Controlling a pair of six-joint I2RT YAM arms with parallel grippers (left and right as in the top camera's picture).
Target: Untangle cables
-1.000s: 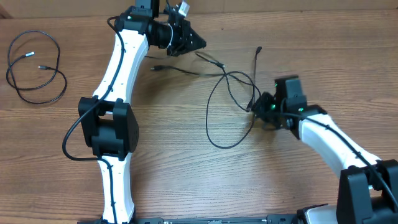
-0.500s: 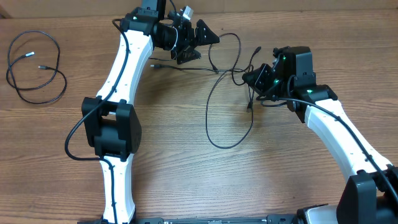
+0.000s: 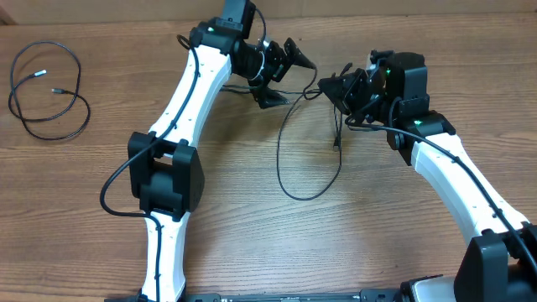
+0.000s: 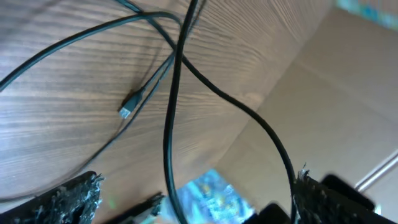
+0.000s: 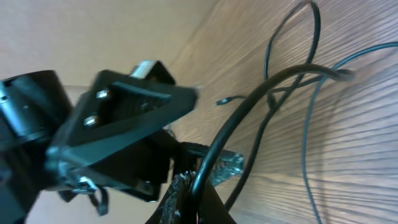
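Two thin black cables lie tangled mid-table, one forming a loop (image 3: 283, 159) on the wood. My right gripper (image 3: 329, 85) is raised and shut on one cable (image 5: 249, 106), which runs up out of its pinched fingers (image 5: 193, 190). Facing it from the left, my left gripper (image 3: 292, 80) is open. A cable (image 4: 169, 124) hangs loose between its spread fingers (image 4: 65, 202), held by neither. A small plug (image 4: 127, 112) rests on the table below. A third cable (image 3: 49, 137) lies coiled alone at the far left.
The two grippers are close together near the table's far edge, and the left gripper (image 5: 118, 121) fills much of the right wrist view. A beige wall stands just beyond that edge. The left arm's elbow (image 3: 164, 176) hangs over the table's middle left.
My left gripper has opened and swung right toward the right gripper. My right gripper, still shut, has lifted its cable up and toward the far edge.
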